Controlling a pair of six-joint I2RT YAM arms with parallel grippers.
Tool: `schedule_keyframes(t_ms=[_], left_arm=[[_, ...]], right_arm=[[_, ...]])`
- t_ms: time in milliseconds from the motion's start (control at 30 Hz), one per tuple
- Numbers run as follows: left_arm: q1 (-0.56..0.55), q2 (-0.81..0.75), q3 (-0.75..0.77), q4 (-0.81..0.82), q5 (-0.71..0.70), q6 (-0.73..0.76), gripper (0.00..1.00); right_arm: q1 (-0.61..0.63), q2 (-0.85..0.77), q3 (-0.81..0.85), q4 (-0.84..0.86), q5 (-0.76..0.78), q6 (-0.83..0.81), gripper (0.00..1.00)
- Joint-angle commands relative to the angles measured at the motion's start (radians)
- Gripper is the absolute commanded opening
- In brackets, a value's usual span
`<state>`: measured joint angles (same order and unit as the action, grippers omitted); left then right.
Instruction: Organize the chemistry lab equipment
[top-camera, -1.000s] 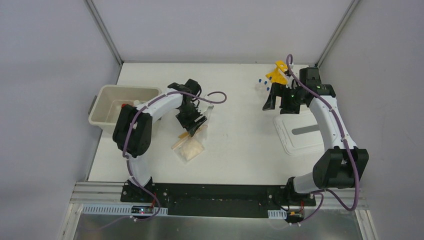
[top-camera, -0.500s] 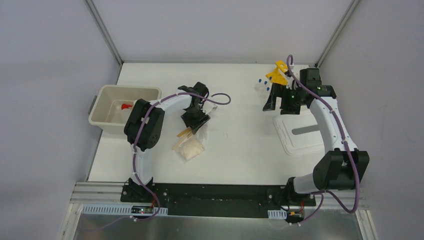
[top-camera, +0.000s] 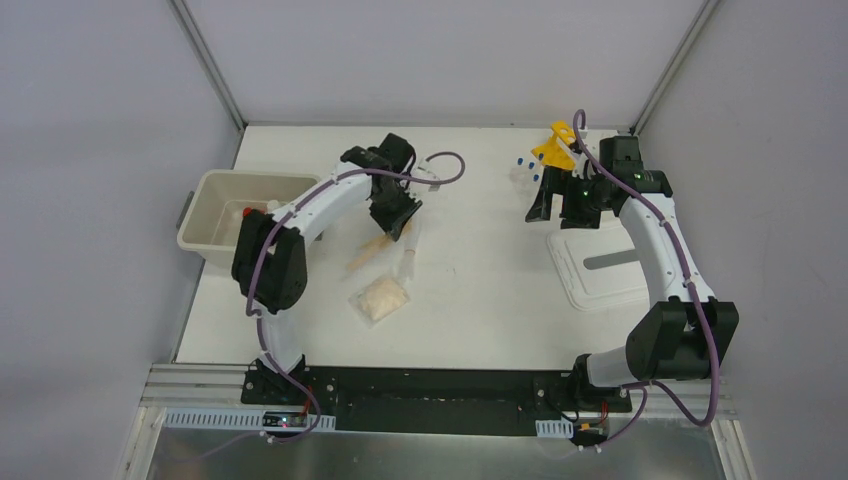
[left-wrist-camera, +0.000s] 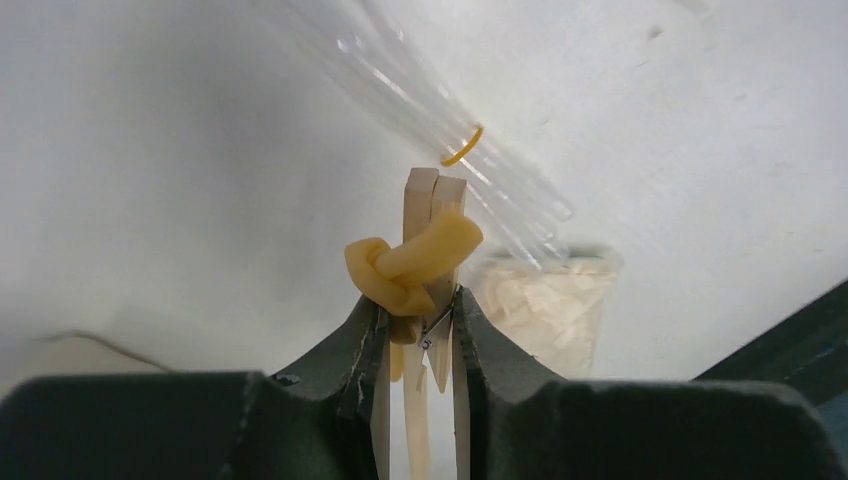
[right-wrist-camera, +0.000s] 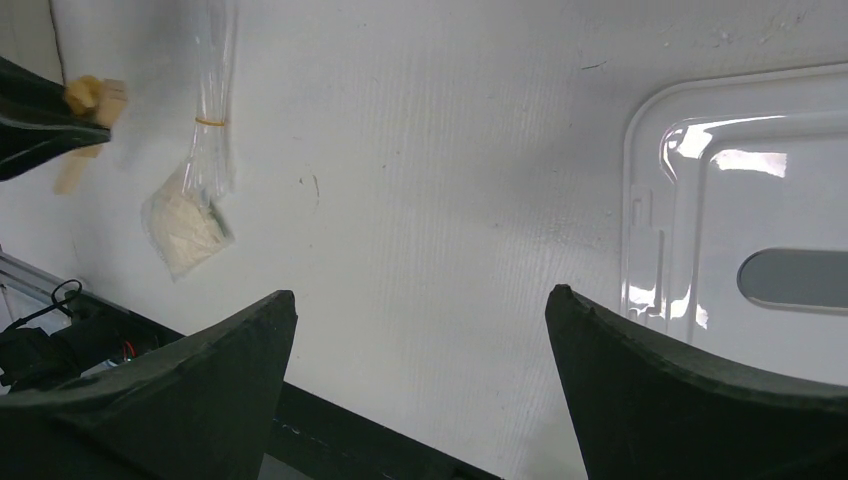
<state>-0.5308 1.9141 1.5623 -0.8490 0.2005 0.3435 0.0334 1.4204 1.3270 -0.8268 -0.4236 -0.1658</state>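
My left gripper (left-wrist-camera: 418, 300) is shut on a bundle of wooden sticks (left-wrist-camera: 436, 205) tied with a knotted beige rubber band (left-wrist-camera: 405, 265). Seen from above, the sticks (top-camera: 366, 252) hang slanted from the left gripper (top-camera: 396, 224), just above the table. The beige packet (top-camera: 382, 298) lies in front of them. A bundle of clear tubes (left-wrist-camera: 440, 110) with a yellow band lies beside the packet (left-wrist-camera: 545, 300). The yellow rack (top-camera: 553, 150) and blue-capped tubes (top-camera: 524, 166) sit at the back right. My right gripper (right-wrist-camera: 420, 295) hangs open and empty near them, over bare table.
The cream bin (top-camera: 213, 190) stands at the left with a red-nozzled bottle (top-camera: 246, 213) inside. The white lid (top-camera: 600, 265) lies flat at the right, under my right arm, and shows in the right wrist view (right-wrist-camera: 740, 190).
My left gripper has closed on the wooden sticks and carried them back, off the beige packet. The right arm has stayed still.
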Motion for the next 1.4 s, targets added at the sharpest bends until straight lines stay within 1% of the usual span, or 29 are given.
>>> schedule_keyframes(t_ms=[0,67,167,233,300,433,500,567,733,833,900,967,1100,1133,1200,1267,1333,1367], left_arm=[[0.006,-0.173,0.189,-0.16,0.148,0.028,0.0],[0.041,-0.219,0.233,-0.229,0.199,0.092,0.0],[0.181,-0.291,0.271,-0.303,0.274,0.238,0.0],[0.299,-0.31,0.309,-0.376,0.311,0.391,0.0],[0.418,-0.312,0.349,-0.444,0.334,0.574,0.0],[0.62,-0.308,0.361,-0.468,0.377,0.905,0.0],[0.671,-0.29,0.337,-0.471,0.385,1.028,0.0],[0.698,-0.27,0.285,-0.475,0.373,1.123,0.0],[0.731,-0.237,0.123,-0.428,0.289,1.261,0.01],[0.742,-0.214,0.073,-0.399,0.274,1.284,0.05],[0.74,-0.194,0.074,-0.39,0.278,1.257,0.13],[0.735,-0.174,0.099,-0.389,0.283,1.199,0.28],[0.724,-0.185,0.167,-0.388,0.306,1.066,0.71],[0.717,-0.197,0.184,-0.388,0.307,1.032,0.76],[0.695,-0.225,0.216,-0.387,0.31,0.957,0.8],[0.657,-0.251,0.262,-0.387,0.322,0.86,0.81],[0.58,-0.259,0.305,-0.384,0.297,0.723,0.79],[0.5,-0.253,0.326,-0.378,0.268,0.629,0.76]], right_arm=[[0.006,-0.004,0.019,0.0,-0.013,-0.003,0.99],[0.006,0.003,0.025,0.003,-0.017,0.001,0.99],[0.008,0.013,0.034,0.005,-0.023,0.008,0.99],[0.011,0.021,0.037,0.006,-0.027,0.011,0.99],[0.015,0.026,0.04,0.008,-0.028,0.014,0.99],[0.025,0.042,0.045,0.012,-0.033,0.02,0.99],[0.032,0.049,0.047,0.015,-0.035,0.024,0.99],[0.038,0.056,0.055,0.014,-0.034,0.023,0.99],[0.042,0.062,0.08,0.002,-0.022,0.013,0.99],[0.043,0.06,0.082,-0.007,-0.021,0.007,0.99],[0.044,0.056,0.079,-0.01,-0.02,0.005,0.99],[0.046,0.053,0.075,-0.013,-0.02,0.003,0.99],[0.046,0.043,0.069,-0.011,-0.017,0.002,0.99],[0.046,0.041,0.066,-0.01,-0.018,0.002,0.99],[0.046,0.037,0.06,-0.004,-0.017,0.003,0.99],[0.047,0.034,0.054,-0.002,-0.017,0.006,0.99],[0.047,0.029,0.045,0.002,-0.015,0.007,0.99],[0.047,0.026,0.04,0.005,-0.014,0.008,0.99]])
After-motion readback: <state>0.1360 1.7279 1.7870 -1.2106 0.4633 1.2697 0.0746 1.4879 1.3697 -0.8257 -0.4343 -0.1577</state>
